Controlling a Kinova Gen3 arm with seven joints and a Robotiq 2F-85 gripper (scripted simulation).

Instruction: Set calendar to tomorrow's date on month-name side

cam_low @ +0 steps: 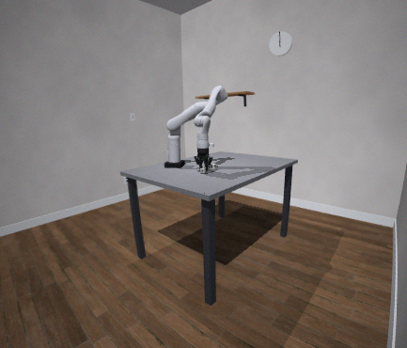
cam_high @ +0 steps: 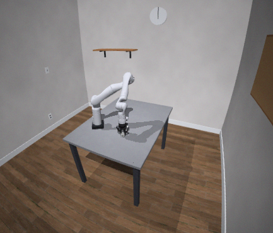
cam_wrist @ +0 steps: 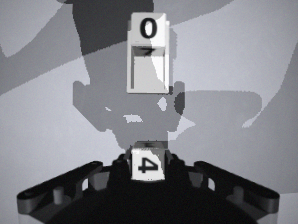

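Nearest, the pincer – partly narrowed, its fingers closed on a white cube. The upper face of this held cube bears a 4, lying on its side in the wrist view; from where I stand in the room, the cube is too small to read.

Next, the tray, ahead of the pincer and well apart from the held cube, toward the upper edge of the wrist view. Its long axis points toward the pincer, nearly in line with the held cube, with hardly any sideways offset. The vacant bay forms the near half; the seated cube, with a 0 on its upper face, occupies the far half. The approach therefore seems to call for travel along the tray's long axis – then a descent into the near bay, short of the seated cube. Too long a travel could bring the cubes together; too short a one could catch the tray's near wall. Whether the 4 needs turning upright cannot be judged without sight of the display side.

Beneath, the grey worktop. Beyond the pincer, the single white arm, its base at the worktop's side.
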